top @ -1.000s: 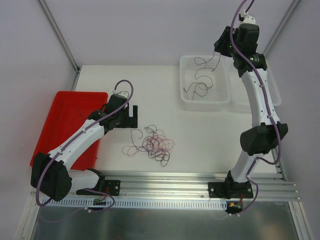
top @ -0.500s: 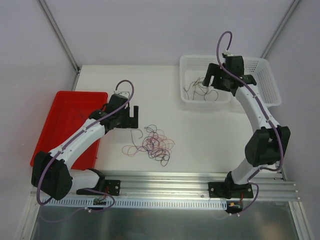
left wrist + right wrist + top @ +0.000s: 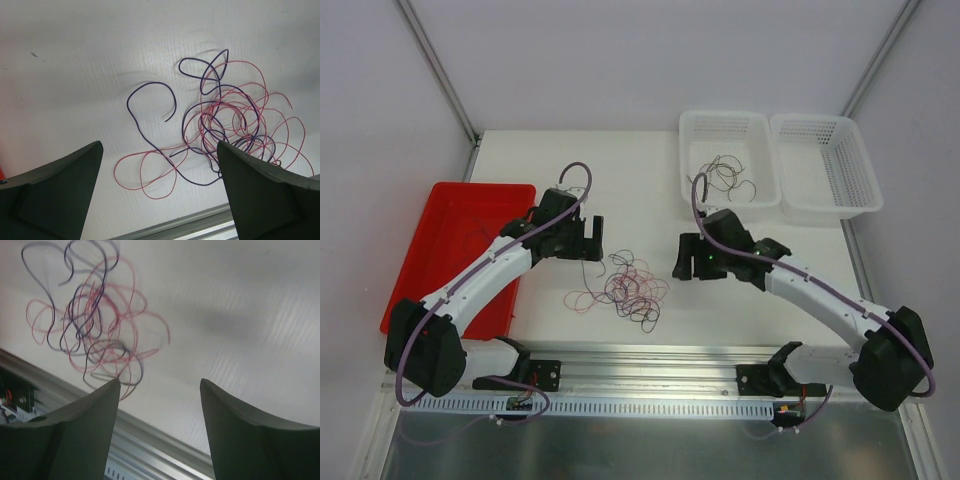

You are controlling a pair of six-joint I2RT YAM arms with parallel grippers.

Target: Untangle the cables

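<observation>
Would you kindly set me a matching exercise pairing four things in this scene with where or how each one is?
1. red plastic tray
2. tangled bunch of thin pink and purple cables
3. loose dark thin wires
4. left hand

A. open wide
B. inside a white mesh basket
C. at the left edge of the white table
D. lying mid-table

Pairs: 1-C, 2-D, 3-B, 4-A.

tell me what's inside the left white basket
A few dark loose cables curl on the floor of the left white basket, seen from the top view. Nothing covers them, though the basket's near wall may hide a strand end; neither wrist view shows it.
</observation>
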